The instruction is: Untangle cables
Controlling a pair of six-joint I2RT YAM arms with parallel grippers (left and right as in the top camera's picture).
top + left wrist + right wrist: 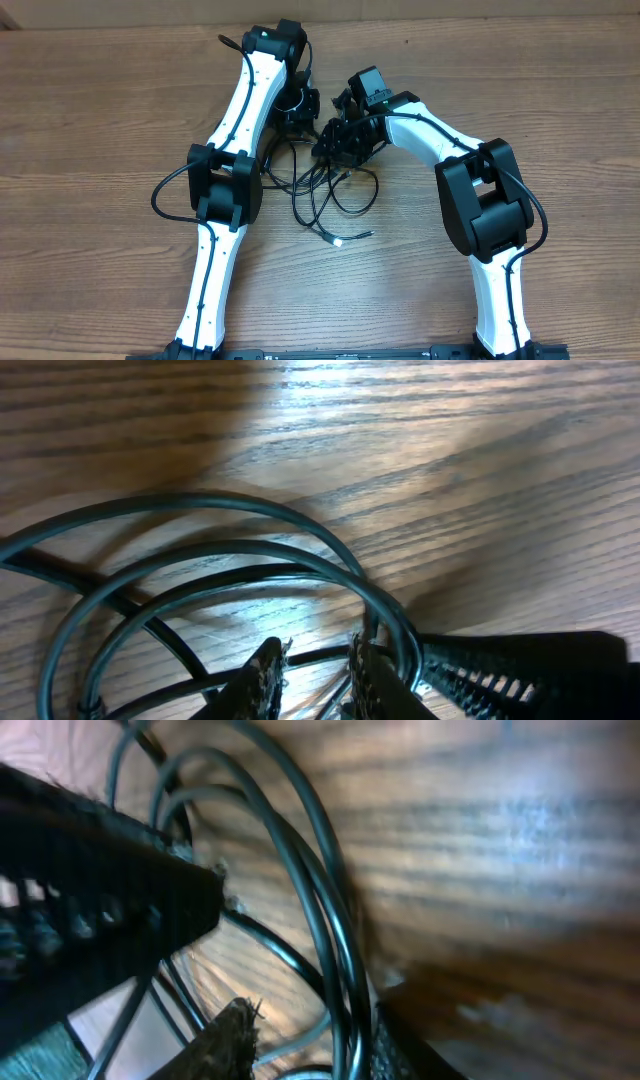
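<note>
Cables (190, 500), black loops: we straddle them with the right gripper (315, 1015), jaws apart, for separating; the left gripper (318, 645) is nearly closed, and we cannot tell if it clamps.

The cables (318, 182) lie tangled at centre frame on the table (90, 90), loose ends trailing lower (two silvery tips show). The left gripper (297, 112) and right gripper (338, 142) meet above them.

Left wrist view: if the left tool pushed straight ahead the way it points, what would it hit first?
The cables: their dark loops arch across just beyond the fingertips of the left tool. Past them lies the wooden table, though how high the loops sit is unclear.
</note>
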